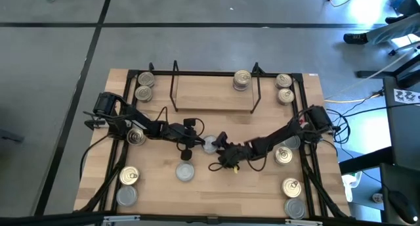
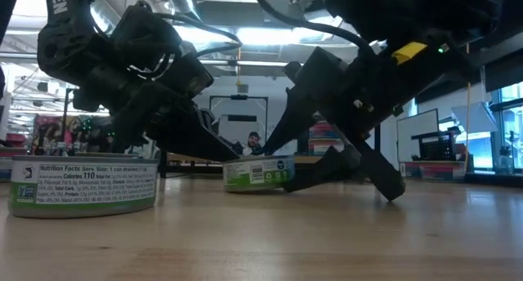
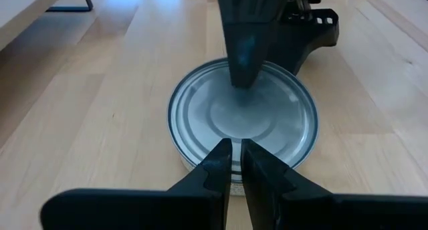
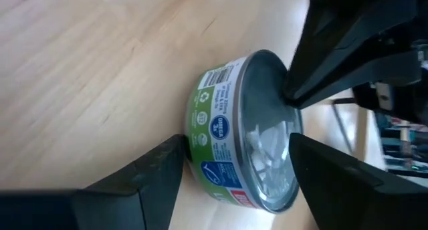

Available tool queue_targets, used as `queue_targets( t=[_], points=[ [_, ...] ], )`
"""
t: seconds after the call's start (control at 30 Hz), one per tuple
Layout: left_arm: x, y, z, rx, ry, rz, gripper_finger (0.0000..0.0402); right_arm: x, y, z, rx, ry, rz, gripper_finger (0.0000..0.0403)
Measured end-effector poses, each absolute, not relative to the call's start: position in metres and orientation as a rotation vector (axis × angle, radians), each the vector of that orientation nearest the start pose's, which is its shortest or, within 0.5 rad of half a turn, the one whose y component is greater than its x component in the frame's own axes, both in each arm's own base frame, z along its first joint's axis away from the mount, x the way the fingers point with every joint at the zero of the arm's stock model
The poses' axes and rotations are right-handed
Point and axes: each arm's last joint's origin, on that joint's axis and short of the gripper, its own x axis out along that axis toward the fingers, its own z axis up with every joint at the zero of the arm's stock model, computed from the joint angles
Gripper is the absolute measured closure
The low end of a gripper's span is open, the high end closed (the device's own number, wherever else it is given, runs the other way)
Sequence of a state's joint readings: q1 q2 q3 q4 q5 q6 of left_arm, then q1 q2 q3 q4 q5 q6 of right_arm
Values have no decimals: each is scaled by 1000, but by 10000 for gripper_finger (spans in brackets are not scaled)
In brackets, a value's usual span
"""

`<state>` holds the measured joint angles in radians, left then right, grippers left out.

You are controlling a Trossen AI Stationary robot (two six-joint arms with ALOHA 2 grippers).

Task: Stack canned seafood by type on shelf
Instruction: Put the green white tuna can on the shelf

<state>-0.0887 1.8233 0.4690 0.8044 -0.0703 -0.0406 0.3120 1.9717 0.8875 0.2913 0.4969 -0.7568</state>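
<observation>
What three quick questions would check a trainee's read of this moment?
1. True or false: the left gripper has its jaws open.
2. The right gripper has open jaws flanking a tin whose top is: A silver; B gold; C red.
3. Fill in: the tins already on the shelf sit near its ___ end.
Key: 1 false; 2 A; 3 right.

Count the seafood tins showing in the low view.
2: a near tin at the left edge, and a green-labelled tin at the centre, farther back. More may be hidden.
</observation>
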Motion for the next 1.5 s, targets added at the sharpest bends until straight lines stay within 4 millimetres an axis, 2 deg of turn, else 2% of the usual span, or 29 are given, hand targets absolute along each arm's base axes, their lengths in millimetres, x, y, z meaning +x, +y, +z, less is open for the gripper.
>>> queue_targets(
  t=[0.27, 0.7, 0.8, 1.0, 1.27, 1.37, 1.5],
  points=[
    [279, -23, 82, 5, 541, -12, 369, 347, 81, 91, -1036, 791, 119, 134],
    [279, -23, 82, 9, 540, -14, 369, 351, 77, 95, -1079, 740, 130, 136],
    [279, -23, 83, 9, 540, -14, 369, 352, 76, 94, -1063, 737, 133, 158],
    [279, -22, 83, 9, 530, -9, 369, 352, 77, 96, -1045, 730, 102, 234],
    [279, -22, 88, 16, 513, 11, 369, 352, 78, 99, -943, 717, 44, 234],
    [278, -21, 97, 30, 507, 43, 369, 351, 81, 108, -918, 701, -7, 235],
    [272, -20, 112, 45, 529, 83, 369, 345, 81, 124, -885, 710, -54, 257]
  ],
)
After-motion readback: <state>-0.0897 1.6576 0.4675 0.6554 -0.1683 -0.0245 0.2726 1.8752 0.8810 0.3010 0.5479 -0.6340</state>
